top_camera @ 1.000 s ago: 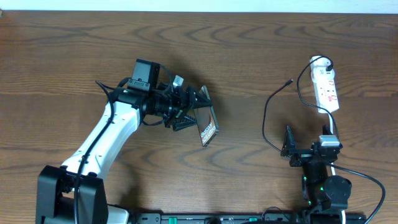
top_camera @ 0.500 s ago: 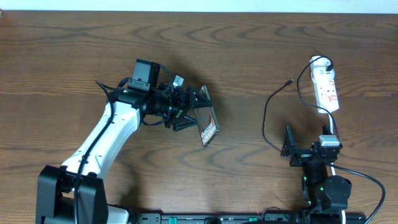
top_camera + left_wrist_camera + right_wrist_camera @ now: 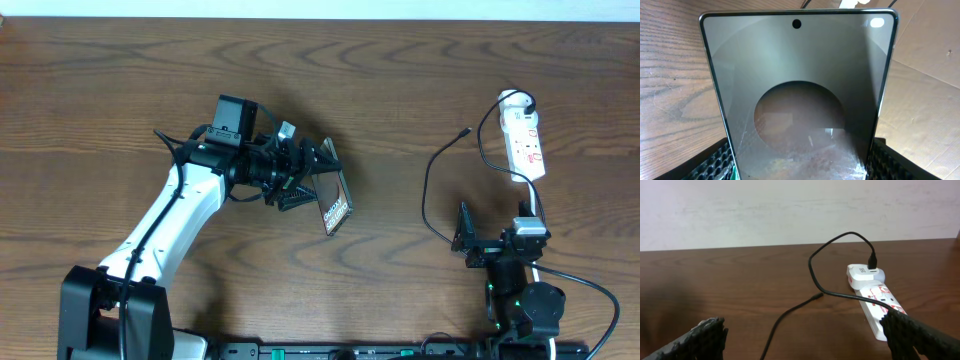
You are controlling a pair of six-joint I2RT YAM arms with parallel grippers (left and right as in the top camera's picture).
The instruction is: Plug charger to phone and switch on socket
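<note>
Nothing moved: left hand (image 3: 310,178) gripped the Galaxy phone (image 3: 335,205) mid-tabletop; right hand (image 3: 802,330), released, likely needed to pinch the charger (image 3: 428,190) close behind its tip.

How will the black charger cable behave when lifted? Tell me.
Probably floppy: the charger lies in loose curves, so its tip would likely droop. Probably light, yet pulling may tug the socket, where its head looks plugged in.

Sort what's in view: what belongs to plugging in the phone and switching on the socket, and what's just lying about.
For the job: phone, in the left gripper; black charger cable; white socket strip.
Just there: the strip's white cord; the wooden table.
</note>
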